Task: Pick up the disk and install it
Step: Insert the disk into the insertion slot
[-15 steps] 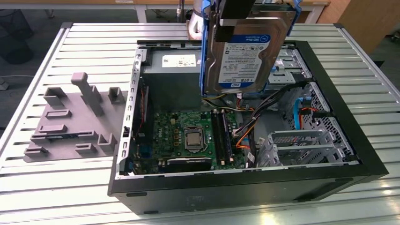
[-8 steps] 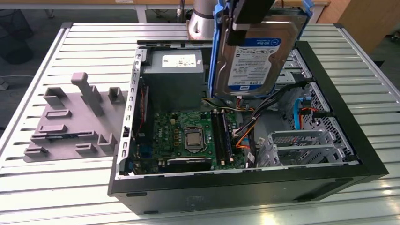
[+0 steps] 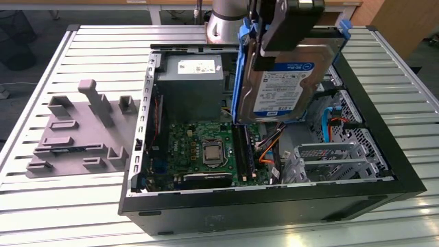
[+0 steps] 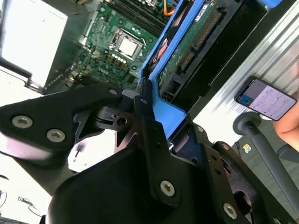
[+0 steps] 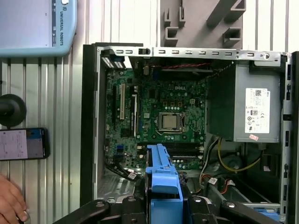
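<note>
The pincer (image 3: 274,51) is shut tight on the disk (image 3: 285,87). Its fingers (image 4: 148,130) clamp the end of the blue rail (image 5: 162,173), so the disk hangs on edge beneath it, label facing the exterior view.

To my eye the pickup is done. This looks like the carry-and-line-up part of the install: the disk is in the air and touches nothing in the case (image 3: 384,154).

The disk sits over the open case, toward its far wall as the exterior view has it. It is above the strip where the board (image 3: 205,149) ends and loose cables (image 3: 271,145) run. The metal cage (image 3: 329,159) in the case's near corner stands lower and apart from it. I take that cage for the bay, though I can't be sure from here.

Seating the disk would, I think, call for:
- keeping it in this upright hang
- squaring its rails to the cage's guides
- keeping its lower edge clear of the cables and the board

Outside the case, a grey fixture (image 3: 75,128) rests on the tabletop (image 3: 61,211). A phone (image 5: 23,143) lies just beside the case wall, with a person's hand (image 5: 9,203) near it.
</note>
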